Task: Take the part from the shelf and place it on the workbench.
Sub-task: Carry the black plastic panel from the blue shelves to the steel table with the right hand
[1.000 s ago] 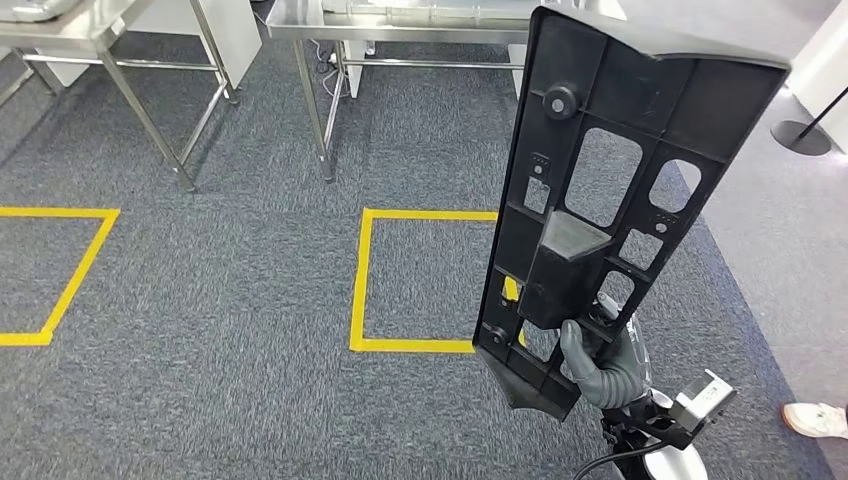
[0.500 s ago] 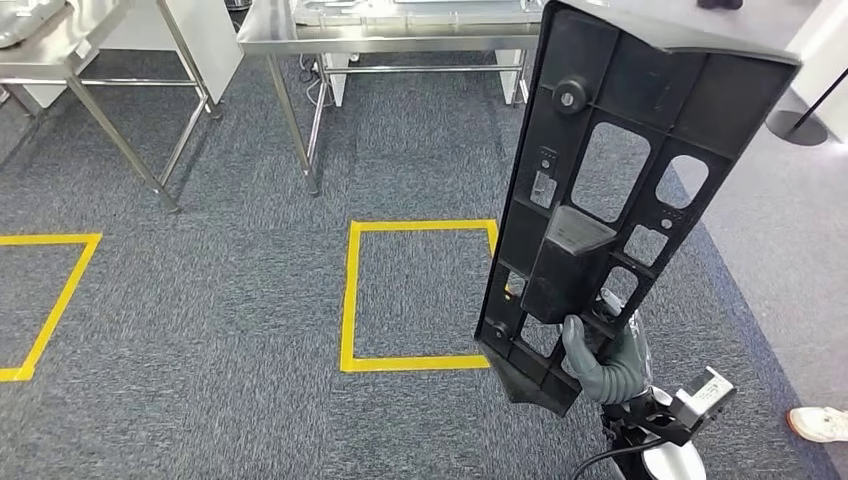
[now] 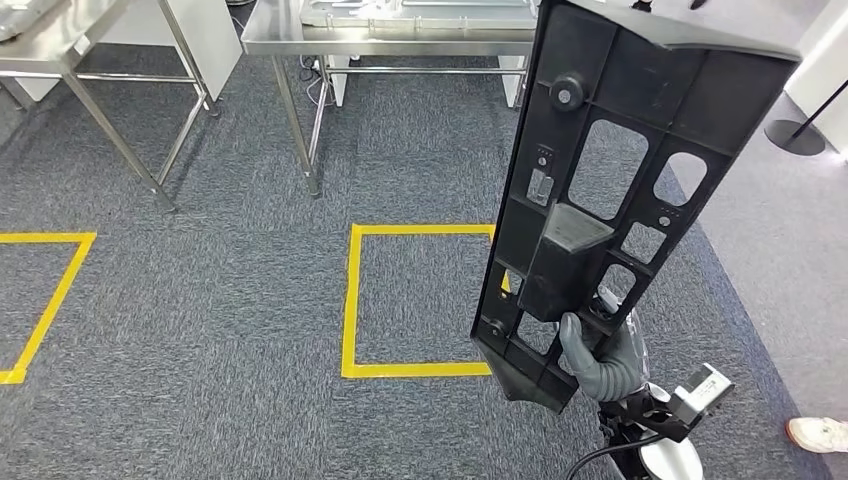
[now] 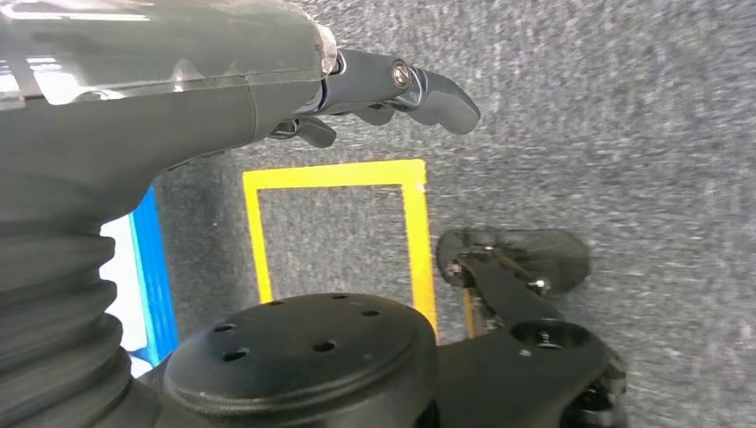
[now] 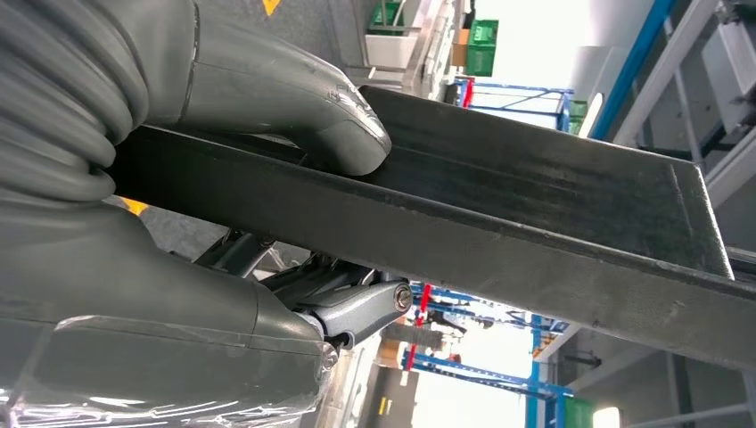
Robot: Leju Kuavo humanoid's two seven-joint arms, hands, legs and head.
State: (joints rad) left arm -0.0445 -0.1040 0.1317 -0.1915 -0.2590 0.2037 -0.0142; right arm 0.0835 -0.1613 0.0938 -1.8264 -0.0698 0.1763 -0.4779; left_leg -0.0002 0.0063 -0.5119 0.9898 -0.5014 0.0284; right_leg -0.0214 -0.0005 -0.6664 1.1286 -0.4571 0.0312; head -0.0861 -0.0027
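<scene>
**Part carried upright in the right hand**

At five o'clock in our head view, our right hand [image 3: 604,362] gripped the lower end of the black part [image 3: 620,180], thumb pressed across its face; the part stood upright, tilted toward one o'clock. Our left hand [image 4: 392,89] hung over grey carpet [image 3: 200,300], fingers loosely apart, holding nothing. At twelve o'clock stood the steel workbench [image 3: 300,40]; a yellow tape square [image 3: 352,300] lay before it.

My right hand [image 3: 603,362] is raised in front of me, thumb [image 5: 294,98] pressed on one face of the part [image 3: 610,180] and my darker fingers [image 5: 357,308] behind it (a firm clamp near its lower end). My left hand [image 4: 392,89] hangs low, holding nothing, fingers loosely extended.
</scene>
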